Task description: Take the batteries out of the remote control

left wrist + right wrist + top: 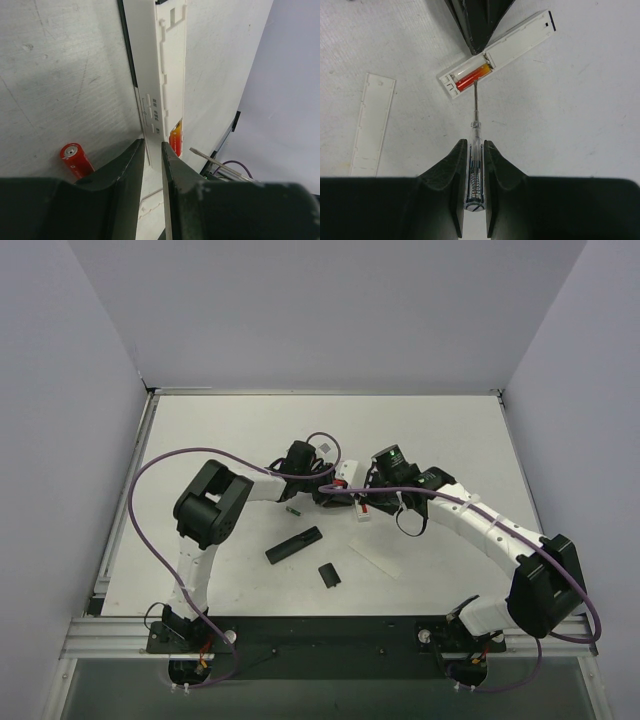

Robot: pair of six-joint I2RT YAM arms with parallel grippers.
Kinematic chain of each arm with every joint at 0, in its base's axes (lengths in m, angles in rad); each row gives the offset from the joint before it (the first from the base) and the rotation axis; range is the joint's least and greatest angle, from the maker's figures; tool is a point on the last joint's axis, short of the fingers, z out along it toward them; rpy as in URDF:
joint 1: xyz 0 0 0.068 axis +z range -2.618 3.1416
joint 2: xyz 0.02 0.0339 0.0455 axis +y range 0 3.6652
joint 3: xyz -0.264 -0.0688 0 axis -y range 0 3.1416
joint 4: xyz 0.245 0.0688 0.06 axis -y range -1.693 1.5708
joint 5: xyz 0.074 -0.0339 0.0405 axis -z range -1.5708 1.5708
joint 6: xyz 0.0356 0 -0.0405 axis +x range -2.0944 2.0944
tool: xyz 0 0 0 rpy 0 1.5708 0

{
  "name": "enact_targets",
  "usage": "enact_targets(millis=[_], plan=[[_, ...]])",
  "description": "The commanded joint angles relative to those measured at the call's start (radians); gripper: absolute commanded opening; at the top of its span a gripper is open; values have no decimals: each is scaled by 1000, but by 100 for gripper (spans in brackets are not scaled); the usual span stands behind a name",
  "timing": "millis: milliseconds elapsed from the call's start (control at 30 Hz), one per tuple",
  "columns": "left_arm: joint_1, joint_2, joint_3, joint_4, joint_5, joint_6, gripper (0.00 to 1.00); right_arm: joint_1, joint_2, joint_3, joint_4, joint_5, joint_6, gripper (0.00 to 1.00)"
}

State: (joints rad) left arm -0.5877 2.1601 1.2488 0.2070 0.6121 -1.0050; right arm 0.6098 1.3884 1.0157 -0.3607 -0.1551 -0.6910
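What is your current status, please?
Left end effector clamps white remote. Right end effector shut on screwdriver, tip at battery in slot. Second battery loose on table.

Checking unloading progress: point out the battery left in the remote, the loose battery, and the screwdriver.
installed battery [470, 78], right wrist view, middle of its red-orange body.
loose battery [76, 159], left wrist view, on its red side.
screwdriver [475, 145], right wrist view, on its clear handle.
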Motion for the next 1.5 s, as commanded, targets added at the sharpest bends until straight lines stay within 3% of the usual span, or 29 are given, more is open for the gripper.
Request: enact_targets(millis=[0, 833, 1467], plan=[[0, -16, 31, 45, 17, -6, 30, 2, -6, 26, -17, 34, -42, 0], [-1, -26, 21, 48, 11, -7, 30, 5, 61, 21, -11, 9, -56, 0], [-8, 1, 12, 63, 17, -21, 31, -1, 127, 58, 8, -110, -176, 0]])
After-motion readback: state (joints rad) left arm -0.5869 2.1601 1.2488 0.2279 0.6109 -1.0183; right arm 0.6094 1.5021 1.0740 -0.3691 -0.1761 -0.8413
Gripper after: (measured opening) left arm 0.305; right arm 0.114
